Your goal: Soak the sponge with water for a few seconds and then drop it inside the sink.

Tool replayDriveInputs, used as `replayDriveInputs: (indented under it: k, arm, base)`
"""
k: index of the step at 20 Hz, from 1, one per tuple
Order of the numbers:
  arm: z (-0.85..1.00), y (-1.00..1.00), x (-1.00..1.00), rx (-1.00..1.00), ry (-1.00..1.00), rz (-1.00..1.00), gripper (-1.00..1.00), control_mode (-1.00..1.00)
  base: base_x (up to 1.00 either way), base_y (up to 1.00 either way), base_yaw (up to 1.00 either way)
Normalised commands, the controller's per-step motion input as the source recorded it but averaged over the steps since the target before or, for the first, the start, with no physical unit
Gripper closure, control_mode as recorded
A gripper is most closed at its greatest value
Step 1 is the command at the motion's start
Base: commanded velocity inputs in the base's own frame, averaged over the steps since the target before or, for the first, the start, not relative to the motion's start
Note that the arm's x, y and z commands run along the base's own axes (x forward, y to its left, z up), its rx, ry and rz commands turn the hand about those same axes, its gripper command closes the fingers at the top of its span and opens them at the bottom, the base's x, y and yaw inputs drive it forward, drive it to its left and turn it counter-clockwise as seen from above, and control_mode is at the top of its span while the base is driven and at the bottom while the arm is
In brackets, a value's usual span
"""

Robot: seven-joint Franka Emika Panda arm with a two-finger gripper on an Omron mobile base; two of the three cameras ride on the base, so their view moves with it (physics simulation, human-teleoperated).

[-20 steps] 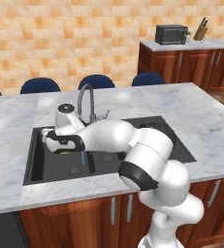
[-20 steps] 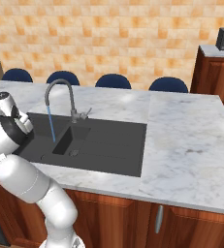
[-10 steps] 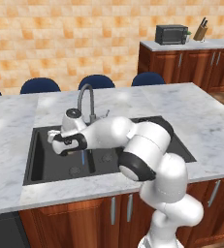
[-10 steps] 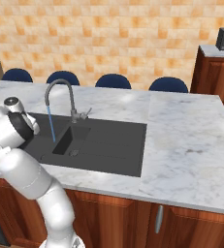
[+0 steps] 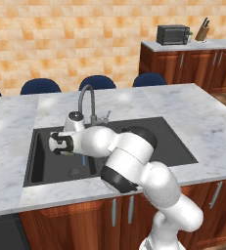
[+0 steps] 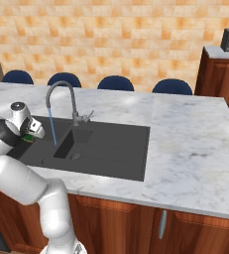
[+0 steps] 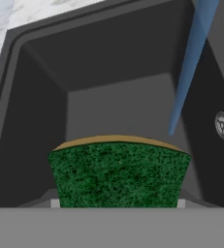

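Sponge (image 7: 119,175) clamped in pincer (image 5: 61,147) over sink (image 7: 108,97) — fingertips hidden (green face fills foreground); water (image 7: 188,68) beside it.

Rendered home kitchen, island layout. A white marble counter (image 5: 202,122) is running across the middle, with a dark sink (image 6: 116,149) set into it and a grey gooseneck faucet (image 5: 87,100) pouring a thin stream of water (image 6: 52,126). Brown wood cabinets (image 6: 150,223) with metal handles are sitting under the counter. Blue chair backs (image 5: 97,82) are lining the far side. An orange tile wall (image 5: 75,39) is standing behind. A microwave (image 5: 172,34) and a knife block (image 5: 202,31) are resting on a side counter.
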Motion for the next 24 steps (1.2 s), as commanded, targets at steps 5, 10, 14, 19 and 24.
replayDriveInputs:
  k: [5,10,14,19,24]
  arm:
    - [-0.18,0.0,0.29,-0.01,0.0,0.0,1.0,-1.0]
    - [-0.11,0.0,0.05,0.0,0.01,0.0,1.0,-1.0]
    - [-0.07,0.05,0.0,0.0,0.02,0.0,1.0,-1.0]
    - [-0.2,0.13,0.0,-0.02,0.0,0.0,1.0,-1.0]
    - [-0.27,0.08,0.07,-0.04,0.0,0.0,1.0,-1.0]
  base:
    - [0.0,0.0,0.0]
    - [0.0,0.0,0.0]
    - [0.0,0.0,0.0]
    - [0.0,0.0,0.0]
    - [0.0,0.0,0.0]
